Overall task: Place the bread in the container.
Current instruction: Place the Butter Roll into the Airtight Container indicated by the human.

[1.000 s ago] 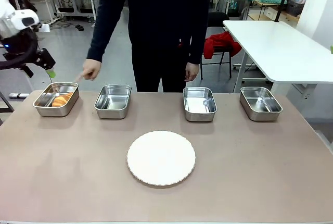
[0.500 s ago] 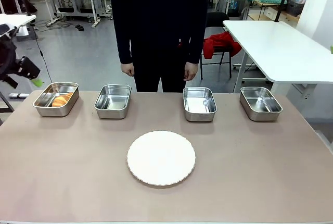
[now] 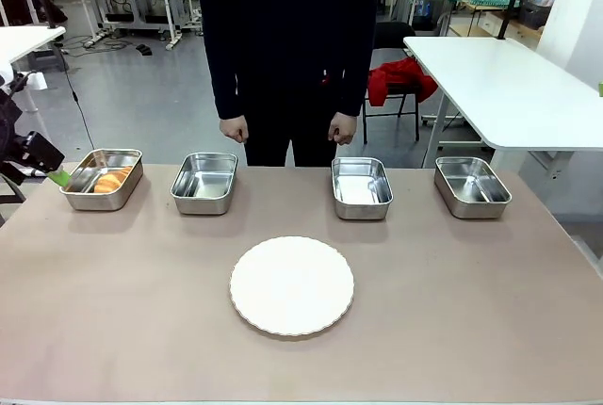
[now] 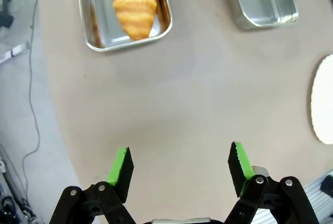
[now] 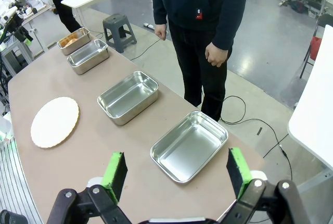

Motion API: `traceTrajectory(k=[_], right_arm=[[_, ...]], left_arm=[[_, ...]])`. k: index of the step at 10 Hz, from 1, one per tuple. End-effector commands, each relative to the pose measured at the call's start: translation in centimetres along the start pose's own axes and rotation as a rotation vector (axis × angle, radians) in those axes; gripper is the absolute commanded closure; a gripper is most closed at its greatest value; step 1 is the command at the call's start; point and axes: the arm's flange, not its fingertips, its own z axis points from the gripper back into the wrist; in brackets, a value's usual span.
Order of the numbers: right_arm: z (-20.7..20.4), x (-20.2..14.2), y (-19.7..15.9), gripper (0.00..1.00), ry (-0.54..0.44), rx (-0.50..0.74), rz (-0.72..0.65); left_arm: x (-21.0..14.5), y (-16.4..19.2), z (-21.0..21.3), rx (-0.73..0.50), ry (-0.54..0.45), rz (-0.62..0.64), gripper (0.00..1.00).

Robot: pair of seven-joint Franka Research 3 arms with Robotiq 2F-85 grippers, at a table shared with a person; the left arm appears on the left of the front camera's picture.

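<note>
Bread (image 4: 135, 4) lies in the leftmost container (image 4: 89, 15), well apart from the left hand (image 4: 180, 168), whose fingers are spread.

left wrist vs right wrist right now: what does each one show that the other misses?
Left wrist: the left claw, open and holding nothing, above bare tabletop, and a close look at the bread lying flat in the container.

Right wrist: the right claw, open and holding nothing, the person standing at the far edge with hands down, and the two nearest steel pans, both bare inside.

Both: the bread in its container, the neighbouring pan, the white plate and the table.
</note>
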Motion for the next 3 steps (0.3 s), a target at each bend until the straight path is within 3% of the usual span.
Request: traceTrajectory(k=[1, 3], right_arm=[[0.07, 0.05, 0.18, 0.0, 0.0, 0.005, 0.01], [0.07, 0.05, 0.18, 0.0, 0.0, 0.005, 0.01]], left_arm=[[0.16, 0.07, 0.39, -0.014, -0.009, 0.017, 0.08], [0.16, 0.07, 0.39, -0.014, -0.009, 0.017, 0.08]])
